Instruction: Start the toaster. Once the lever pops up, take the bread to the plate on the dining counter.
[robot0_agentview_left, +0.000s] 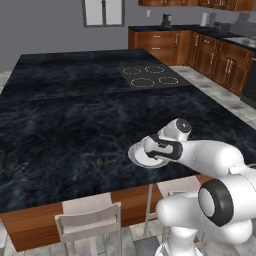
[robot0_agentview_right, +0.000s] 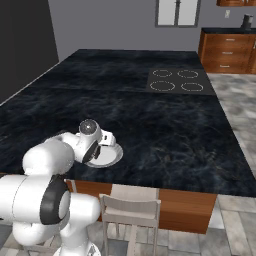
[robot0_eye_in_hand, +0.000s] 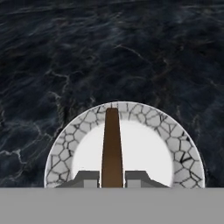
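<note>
In the hand view the bread (robot0_eye_in_hand: 112, 146), a thin dark brown slice seen edge-on, stands between my two fingertips with my gripper (robot0_eye_in_hand: 112, 178) shut on it. Right under it lies the plate (robot0_eye_in_hand: 175, 144), round and white with a cracked-stone pattern on its rim. From the base cameras the plate (robot0_agentview_left: 136, 156) (robot0_agentview_right: 114, 155) sits near the front edge of the dining counter (robot0_agentview_left: 75, 125) (robot0_agentview_right: 165, 125), partly covered by my hand (robot0_agentview_left: 159, 149) (robot0_agentview_right: 92, 145) hanging just above it. The toaster (robot0_agentview_left: 221, 26) is a small dark shape on the far wall counter.
Four cooktop rings (robot0_agentview_left: 148, 76) (robot0_agentview_right: 176, 80) lie at the far side of the black island top. Two pale stools (robot0_agentview_left: 90, 220) (robot0_agentview_right: 131, 210) stand below the island's front edge. Wood cabinets (robot0_agentview_left: 200, 52) line the far right wall.
</note>
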